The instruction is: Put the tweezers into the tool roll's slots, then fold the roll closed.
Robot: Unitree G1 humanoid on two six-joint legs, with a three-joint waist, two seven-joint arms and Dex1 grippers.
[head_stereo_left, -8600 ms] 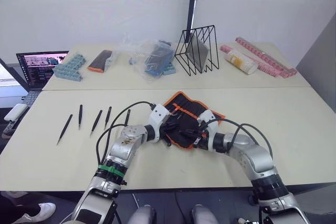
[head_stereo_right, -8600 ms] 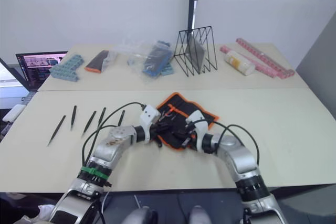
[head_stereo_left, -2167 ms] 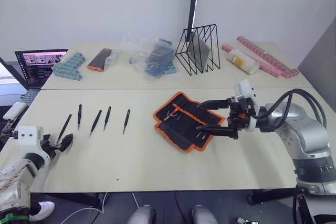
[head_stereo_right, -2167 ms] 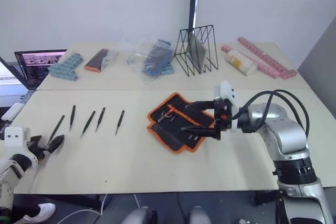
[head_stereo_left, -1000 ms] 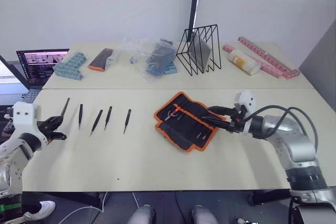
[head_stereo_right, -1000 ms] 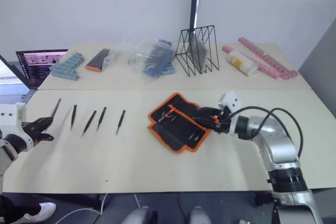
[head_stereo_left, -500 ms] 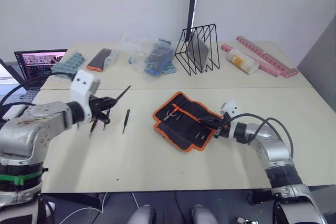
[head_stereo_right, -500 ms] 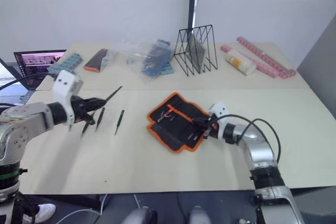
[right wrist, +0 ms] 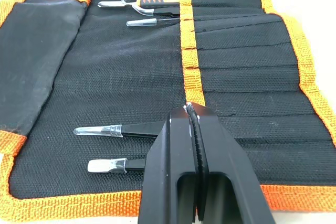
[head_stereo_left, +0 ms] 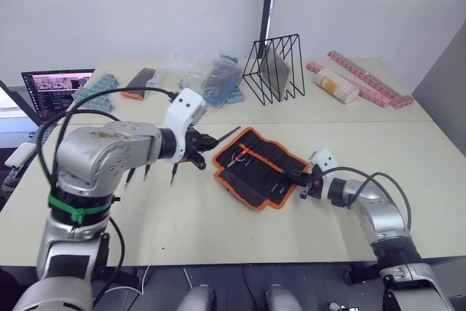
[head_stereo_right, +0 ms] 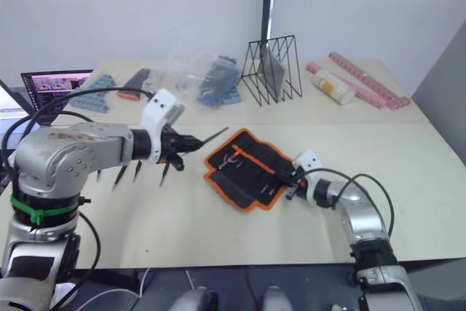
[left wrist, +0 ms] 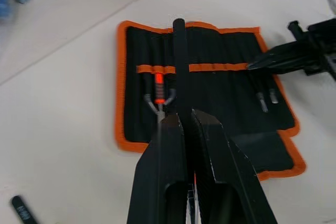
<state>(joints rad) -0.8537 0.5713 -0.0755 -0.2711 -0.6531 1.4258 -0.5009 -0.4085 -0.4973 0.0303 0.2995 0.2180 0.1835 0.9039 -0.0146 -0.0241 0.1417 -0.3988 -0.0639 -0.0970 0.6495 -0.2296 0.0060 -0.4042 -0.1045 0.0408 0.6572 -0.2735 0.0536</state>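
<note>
A slim black tweezer (head_stereo_left: pixel 225 135) is pinched between the closed fingers of the left gripper (head_stereo_left: pixel 202 140), its blunt end aimed toward the tool roll (head_stereo_left: pixel 258 167) and held above the table (head_stereo_left: pixel 218 231) just off the roll's 9 o'clock edge. In the left wrist view the held tweezer is seen lined up over the orange middle stripe (left wrist: pixel 210 67). Four more tweezers (head_stereo_left: pixel 175 170) are left lying on the table at 9 o'clock from the roll, partly hidden behind the left arm.

The right gripper (head_stereo_left: pixel 300 178) is pressed shut with nothing between its fingers, its tips resting on the roll's 4 o'clock edge. The roll is spread open and flat; several silver-tipped tools (right wrist: pixel 100 130) are already seated in the slots (right wrist: pixel 236 77), and an orange-handled tool (right wrist: pixel 152 1) is seen at the far end.
</note>
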